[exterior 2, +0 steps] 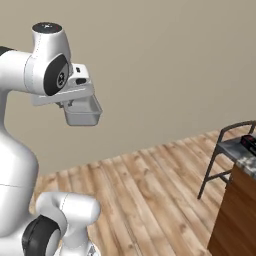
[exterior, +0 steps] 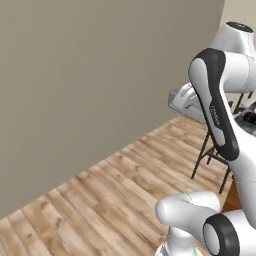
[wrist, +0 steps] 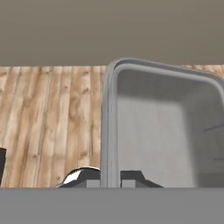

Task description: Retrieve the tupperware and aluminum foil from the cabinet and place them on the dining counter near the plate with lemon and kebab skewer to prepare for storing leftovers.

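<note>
My gripper (exterior 2: 69, 106) holds the tupperware (exterior 2: 83, 113), a small grey translucent open tub, high above the wooden floor. In the hand view the tub (wrist: 162, 131) takes up the right half, and its left wall stands between my fingertips (wrist: 131, 176), so the gripper (wrist: 109, 179) is shut on that rim. The left base view shows the tub (exterior: 186, 102) partly hidden behind my forearm. A corner of the dining counter (exterior 2: 246, 164), marble over reddish wood, shows at the right edge. A dark boxy thing (exterior 2: 248, 142) lies on it, too small to identify. The cabinet, plate and lemon are out of view.
A plain beige wall (exterior 2: 165, 65) stands ahead across bare wooden floor (exterior 2: 150, 195). A black metal-legged stool (exterior 2: 224, 152) stands beside the counter and also shows past my arm (exterior: 212, 155).
</note>
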You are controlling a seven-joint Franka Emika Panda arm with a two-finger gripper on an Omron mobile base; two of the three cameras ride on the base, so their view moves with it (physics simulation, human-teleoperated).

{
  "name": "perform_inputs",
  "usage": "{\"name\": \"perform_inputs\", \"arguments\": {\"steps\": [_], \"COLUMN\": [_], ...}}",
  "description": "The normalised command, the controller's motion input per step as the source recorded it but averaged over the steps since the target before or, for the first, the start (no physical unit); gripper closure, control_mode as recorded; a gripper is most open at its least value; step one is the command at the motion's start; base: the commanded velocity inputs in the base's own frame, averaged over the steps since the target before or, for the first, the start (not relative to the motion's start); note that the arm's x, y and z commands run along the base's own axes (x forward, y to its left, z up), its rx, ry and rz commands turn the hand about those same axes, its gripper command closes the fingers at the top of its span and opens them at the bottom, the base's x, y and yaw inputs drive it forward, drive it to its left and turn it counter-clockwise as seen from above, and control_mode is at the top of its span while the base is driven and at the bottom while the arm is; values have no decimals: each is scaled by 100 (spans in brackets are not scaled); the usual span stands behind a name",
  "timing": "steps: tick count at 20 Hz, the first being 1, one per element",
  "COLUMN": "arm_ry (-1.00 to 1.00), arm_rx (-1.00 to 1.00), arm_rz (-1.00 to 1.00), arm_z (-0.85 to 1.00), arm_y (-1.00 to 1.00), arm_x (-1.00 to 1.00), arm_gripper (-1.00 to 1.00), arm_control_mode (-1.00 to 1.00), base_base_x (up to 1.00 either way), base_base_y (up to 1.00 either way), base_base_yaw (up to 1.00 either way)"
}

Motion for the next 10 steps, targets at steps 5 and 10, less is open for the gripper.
{"name": "perform_inputs", "arguments": {"steps": [5, 10], "arm_ry": [0, 0], "arm_rx": [0, 0], "arm_rz": [0, 0], "arm_z": [0, 0], "arm_y": [0, 0], "arm_x": [0, 0], "arm_gripper": [100, 100], "arm_control_mode": [100, 100], "base_base_x": [99, 96], "base_base_y": [0, 0], "base_base_yaw": [-51, -53]}}
